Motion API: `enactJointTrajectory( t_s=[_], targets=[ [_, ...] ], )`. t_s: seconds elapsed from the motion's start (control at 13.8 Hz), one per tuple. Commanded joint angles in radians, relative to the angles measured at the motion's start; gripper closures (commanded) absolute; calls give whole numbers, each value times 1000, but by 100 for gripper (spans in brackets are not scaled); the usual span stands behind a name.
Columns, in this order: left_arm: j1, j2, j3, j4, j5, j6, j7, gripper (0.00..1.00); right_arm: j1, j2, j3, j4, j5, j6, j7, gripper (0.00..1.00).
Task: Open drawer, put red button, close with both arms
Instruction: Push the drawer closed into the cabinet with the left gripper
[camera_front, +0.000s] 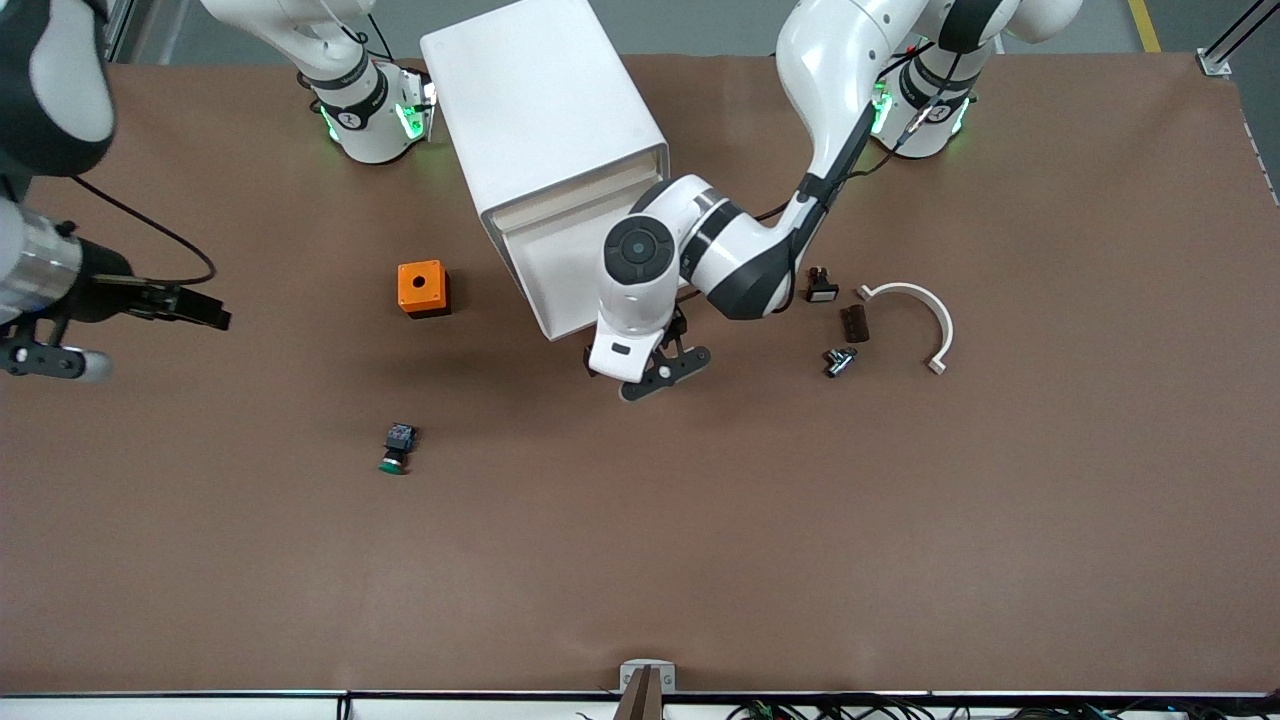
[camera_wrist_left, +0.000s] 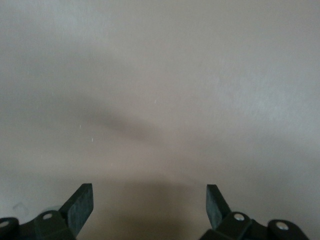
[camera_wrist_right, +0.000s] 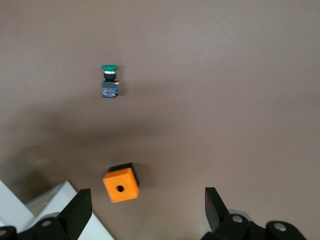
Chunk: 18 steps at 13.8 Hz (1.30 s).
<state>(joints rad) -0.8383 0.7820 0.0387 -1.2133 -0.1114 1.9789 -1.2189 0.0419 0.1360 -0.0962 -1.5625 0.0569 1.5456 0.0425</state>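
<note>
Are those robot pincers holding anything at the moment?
Nothing is held. The left pincer and the right pincer are both open, with only brown table between their fingers.

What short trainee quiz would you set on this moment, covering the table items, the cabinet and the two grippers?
1. True or false: the green-capped push button lies nearer the front camera than the orange square box.
2. Fill in: the right gripper, over bare table, has its fingers ____.
3. Which gripper is at the front of the large white boxy cabinet? A) left gripper B) right gripper C) neither

Key: 1 true; 2 open; 3 A.
</note>
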Motion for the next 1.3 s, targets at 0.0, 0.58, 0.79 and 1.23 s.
enactJointTrajectory(
  t_s=[0.0, 0.58, 0.79, 1.23],
  targets=[
    [-45, -23, 1, -26, 16, -50, -24, 1, -46, -12, 26, 50, -37, -36, -116, 0],
    [-91, -26, -53, -26, -34, -106, -30, 1, -43, -1, 32, 87, -58, -35, -118, 0],
    [-91, -26, -68, -26, -71, -121, -30, 1, -48, -1, 30, 91, -58, -36, -118, 0],
    [-105, -17, -69, -26, -194, -120, -67, 1, -47, 2, 32, 159, -46, -35, -118, 0]
  ],
)
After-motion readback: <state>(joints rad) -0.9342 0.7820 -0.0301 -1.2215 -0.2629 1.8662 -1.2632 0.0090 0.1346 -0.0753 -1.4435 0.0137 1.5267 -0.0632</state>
